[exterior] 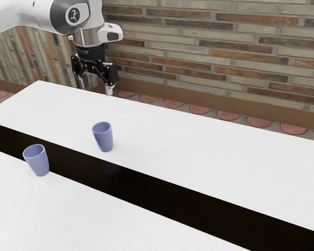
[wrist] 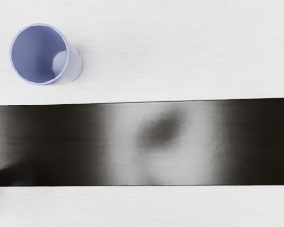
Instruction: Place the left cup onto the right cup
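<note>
Lavender-blue, smooth-walled and tapering toward its base, the left cup stands upright, mouth up, on the white tabletop. It sits at the exterior view's left, just on the near side of the dark band that crosses the surface. My gripper hangs high above the table with its fingers spread and nothing between them. From it, the left cup lies between 7 and 8 o'clock, well apart. The right cup, of the same colour and shape and also upright, sits at roughly 6 o'clock below the gripper. It is on the band's far side, at about 2 o'clock from the left cup.

Handling judgement: the left cup looks light, rigid and thin-walled, with a slick finish. Recommended hold: across the upper wall just below the rim, fingers on opposite sides, so the widening taper resists slipping down. Apply moderate force. A light cup may tip if one finger arrives first.
</note>
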You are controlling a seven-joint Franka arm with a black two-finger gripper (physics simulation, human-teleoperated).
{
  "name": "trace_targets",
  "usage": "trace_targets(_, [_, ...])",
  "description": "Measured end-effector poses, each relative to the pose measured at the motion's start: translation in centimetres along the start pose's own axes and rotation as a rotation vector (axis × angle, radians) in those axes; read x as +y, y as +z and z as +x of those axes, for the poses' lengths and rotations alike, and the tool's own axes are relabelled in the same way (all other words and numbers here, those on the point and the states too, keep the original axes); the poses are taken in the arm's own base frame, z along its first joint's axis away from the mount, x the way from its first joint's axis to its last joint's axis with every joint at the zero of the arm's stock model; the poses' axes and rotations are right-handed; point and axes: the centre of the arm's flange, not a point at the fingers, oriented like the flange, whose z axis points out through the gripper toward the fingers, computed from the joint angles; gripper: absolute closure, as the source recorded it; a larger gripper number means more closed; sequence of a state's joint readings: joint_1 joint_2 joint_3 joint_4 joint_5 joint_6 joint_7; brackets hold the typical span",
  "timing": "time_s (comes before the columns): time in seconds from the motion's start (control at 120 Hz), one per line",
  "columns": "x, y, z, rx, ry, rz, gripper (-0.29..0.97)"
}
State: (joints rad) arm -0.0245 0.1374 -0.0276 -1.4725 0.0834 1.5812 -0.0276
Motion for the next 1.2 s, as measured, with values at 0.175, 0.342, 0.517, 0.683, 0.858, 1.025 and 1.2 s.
trace_targets(0.175, [-0.2,0.3,0.1,0.006,-0.003,0.001,0.0])
trace_targets(0.342, [-0.9,1.5,0.2,0.003,-0.014,-0.001,0.0])
trace_targets(0.517, [-1.9,3.8,0.4,-0.009,-0.033,-0.007,0.0])
trace_targets(0.683, [-3.6,6.1,0.4,-0.025,-0.065,-0.013,0.0])
trace_targets(0.858, [-5.1,8.0,0.1,-0.041,-0.093,-0.015,0.0])
trace_targets(1.025, [-6.7,9.7,-0.6,-0.055,-0.123,-0.017,0.0])
trace_targets(1.2, [-8.7,11.1,-2.1,-0.065,-0.159,-0.021,0.0])
